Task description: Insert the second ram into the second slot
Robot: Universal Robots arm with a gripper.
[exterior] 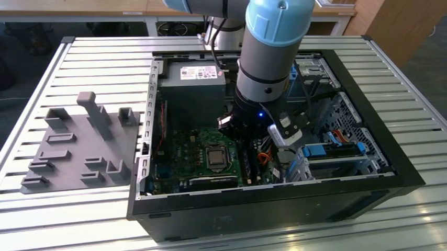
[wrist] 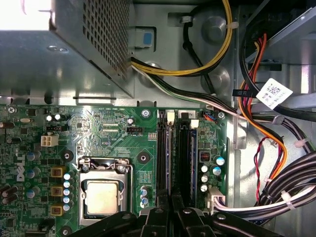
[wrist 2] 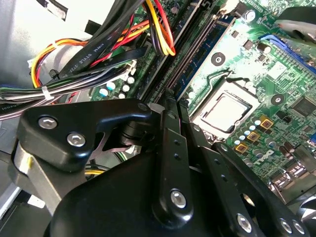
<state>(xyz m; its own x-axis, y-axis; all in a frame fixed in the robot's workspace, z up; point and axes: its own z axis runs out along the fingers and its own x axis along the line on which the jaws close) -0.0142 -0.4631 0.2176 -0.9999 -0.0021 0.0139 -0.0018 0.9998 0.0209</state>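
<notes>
My gripper (exterior: 246, 141) is low inside the open computer case (exterior: 391, 157), just above the row of black ram slots (wrist: 162, 153) beside the processor socket (wrist: 101, 195). In both wrist views its black tip (wrist: 170, 200) (wrist 2: 168, 101) hangs over the near end of the slots. A thin blue ram stick (wrist: 194, 158) (wrist 2: 202, 54) stands seated in the slot nearest the cables. I cannot tell whether that stick is the second ram. The slot next to it (wrist 2: 191, 52) looks dark and bare, with another ram stick in the slot beyond.
The grey power supply (exterior: 192, 89) stands behind the motherboard. Thick cable bundles (wrist: 276, 163) (wrist 2: 74, 64) crowd the side beyond the slots. Light-blue drive clips (exterior: 328, 151) sit at the exterior view's right. A grey parts fixture (exterior: 77, 146) lies on the table at its left.
</notes>
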